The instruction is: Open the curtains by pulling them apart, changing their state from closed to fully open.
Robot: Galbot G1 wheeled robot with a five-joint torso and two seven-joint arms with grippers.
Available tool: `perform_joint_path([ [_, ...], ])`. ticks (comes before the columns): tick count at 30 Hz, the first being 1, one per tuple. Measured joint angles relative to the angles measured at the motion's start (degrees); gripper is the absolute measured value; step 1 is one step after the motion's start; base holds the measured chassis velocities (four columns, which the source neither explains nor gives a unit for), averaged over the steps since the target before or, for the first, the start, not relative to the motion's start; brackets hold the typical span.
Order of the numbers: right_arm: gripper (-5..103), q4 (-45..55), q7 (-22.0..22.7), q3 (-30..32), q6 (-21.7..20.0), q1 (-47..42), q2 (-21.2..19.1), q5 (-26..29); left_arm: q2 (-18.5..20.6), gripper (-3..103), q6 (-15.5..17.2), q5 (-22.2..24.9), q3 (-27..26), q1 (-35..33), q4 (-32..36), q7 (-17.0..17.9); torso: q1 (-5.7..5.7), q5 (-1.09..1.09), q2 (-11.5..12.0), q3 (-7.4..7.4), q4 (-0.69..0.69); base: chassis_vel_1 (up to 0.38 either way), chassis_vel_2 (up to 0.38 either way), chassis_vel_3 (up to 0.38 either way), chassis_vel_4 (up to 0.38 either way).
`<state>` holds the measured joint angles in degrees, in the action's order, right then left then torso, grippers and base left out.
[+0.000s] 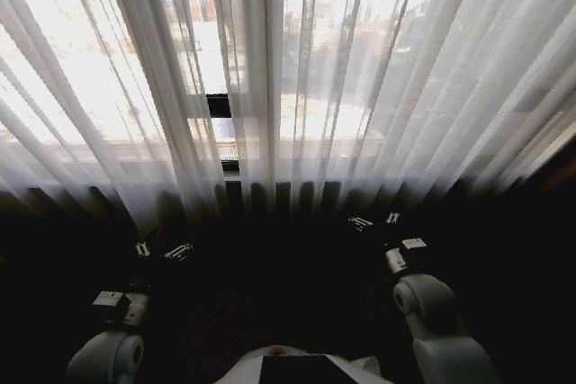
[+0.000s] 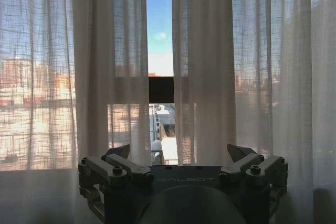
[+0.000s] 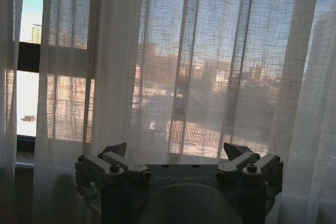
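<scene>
From my remote station, the curtains (image 1: 378, 87) hang nearly shut across the window ahead, two sheer white panels parted only by a narrow slit over the dark window frame bar (image 2: 160, 89). I judge the pulling barely begun. Left gripper (image 2: 178, 161) and right gripper (image 3: 177, 156), two in all, face the fabric with fingers spread wide, holding nothing.
</scene>
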<state>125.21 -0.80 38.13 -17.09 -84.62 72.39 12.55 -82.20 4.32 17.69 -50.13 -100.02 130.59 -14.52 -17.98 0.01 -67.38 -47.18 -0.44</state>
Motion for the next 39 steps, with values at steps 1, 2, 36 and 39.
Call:
perform_joint_path([
  [1, 100, 0.00, -0.01, 0.00, 0.00, -0.10, 0.00, 0.00, 0.00, 100, -0.13, -0.01, 0.00, -0.03, -0.15, -0.07, 0.00, 0.00, 0.00, 0.00, 0.00, -0.167, 0.182, 0.168, -0.165],
  [2, 100, 0.00, -0.01, 0.00, 0.00, -0.14, 0.02, 0.00, -0.01, 100, -0.15, -0.02, 0.00, -0.05, -0.25, -0.10, 0.00, -0.01, 0.00, 0.00, 0.00, -0.136, 0.182, 0.157, -0.187],
  [36, 100, -1.98, -0.07, -1.35, 0.63, 0.39, 0.27, -1.03, -0.76, 100, -0.74, -0.55, 0.63, 0.34, -1.87, -2.83, -0.01, 0.00, 0.00, -0.01, 0.00, -0.163, 0.170, 0.173, -0.172],
  [39, 100, -2.06, -0.08, -1.44, 0.67, 0.40, 0.31, -1.34, -0.77, 100, -0.74, -0.55, 0.75, 0.45, -2.10, -3.07, -0.01, 0.01, 0.00, -0.01, 0.01, -0.139, 0.122, 0.185, -0.120],
])
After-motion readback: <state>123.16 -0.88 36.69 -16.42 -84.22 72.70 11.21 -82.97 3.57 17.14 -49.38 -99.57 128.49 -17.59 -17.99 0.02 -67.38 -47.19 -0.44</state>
